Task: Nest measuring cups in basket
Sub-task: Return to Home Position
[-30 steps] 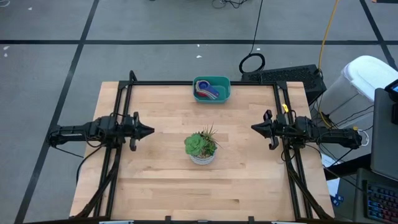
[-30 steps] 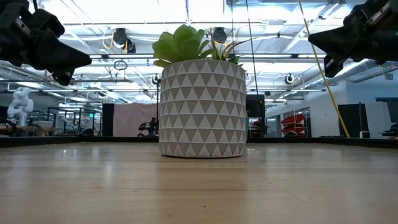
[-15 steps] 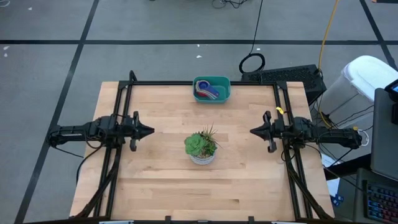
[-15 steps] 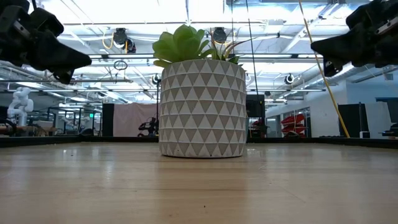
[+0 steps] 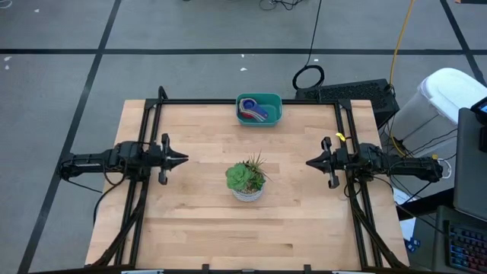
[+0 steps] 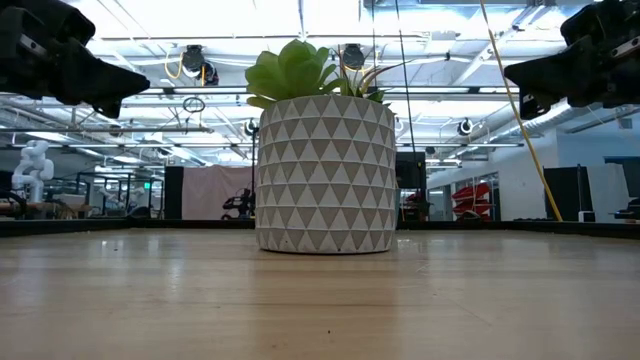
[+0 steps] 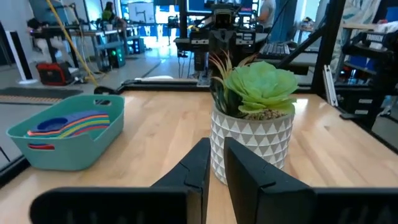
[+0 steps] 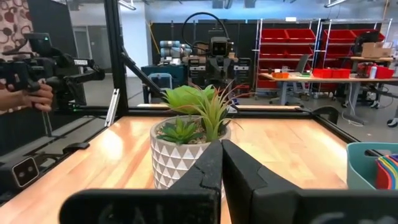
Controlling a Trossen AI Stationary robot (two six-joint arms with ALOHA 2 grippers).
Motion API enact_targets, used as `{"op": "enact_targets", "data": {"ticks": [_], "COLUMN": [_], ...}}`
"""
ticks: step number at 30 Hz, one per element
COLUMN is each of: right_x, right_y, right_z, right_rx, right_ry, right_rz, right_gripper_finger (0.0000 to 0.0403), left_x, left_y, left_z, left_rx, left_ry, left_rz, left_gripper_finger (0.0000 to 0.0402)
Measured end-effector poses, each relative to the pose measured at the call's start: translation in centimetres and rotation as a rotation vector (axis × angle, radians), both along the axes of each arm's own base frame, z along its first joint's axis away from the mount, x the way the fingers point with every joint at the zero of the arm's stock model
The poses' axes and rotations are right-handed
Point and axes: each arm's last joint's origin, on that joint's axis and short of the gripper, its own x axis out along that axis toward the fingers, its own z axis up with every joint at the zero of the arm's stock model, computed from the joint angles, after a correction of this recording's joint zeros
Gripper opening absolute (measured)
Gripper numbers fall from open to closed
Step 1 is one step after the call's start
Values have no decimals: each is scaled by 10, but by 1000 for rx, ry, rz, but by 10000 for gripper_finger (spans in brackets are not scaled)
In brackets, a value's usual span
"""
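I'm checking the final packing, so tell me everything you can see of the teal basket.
The basket is a teal, plastic-looking rectangular bin with rounded corners, upright and open-topped. It sits on the wooden table at the middle of one edge, apart from the potted plant. Stacked colourful measuring cups lie inside.

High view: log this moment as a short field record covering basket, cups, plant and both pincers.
basket: teal, at the middle of the table edge that is uppermost in the high view
measuring cups: nested together inside the basket
plant: white patterned pot, upright at mid-table, apart from the basket
left pincer: slightly open, empty, above the table's left side, pointing at the plant
right pincer: shut, empty, above the right side, pointing at the plant
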Motion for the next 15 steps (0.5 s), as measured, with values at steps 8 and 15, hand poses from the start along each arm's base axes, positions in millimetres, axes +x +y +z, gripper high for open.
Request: {"op": "enact_targets", "data": {"ticks": [8, 15], "right_x": [0, 0], "right_y": [0, 0], "right_z": [0, 0], "right_rx": [28, 51], "right_ry": [2, 2], "right_rz": [0, 1], "right_gripper_finger": [0, 0], "left_x": [3, 7], "left_y": [0, 0], "left_z": [-1, -15], "left_rx": [-9, -91], "left_ry": [-76, -78], "left_rz": [1, 10], "left_gripper_finger": [49, 49]}}
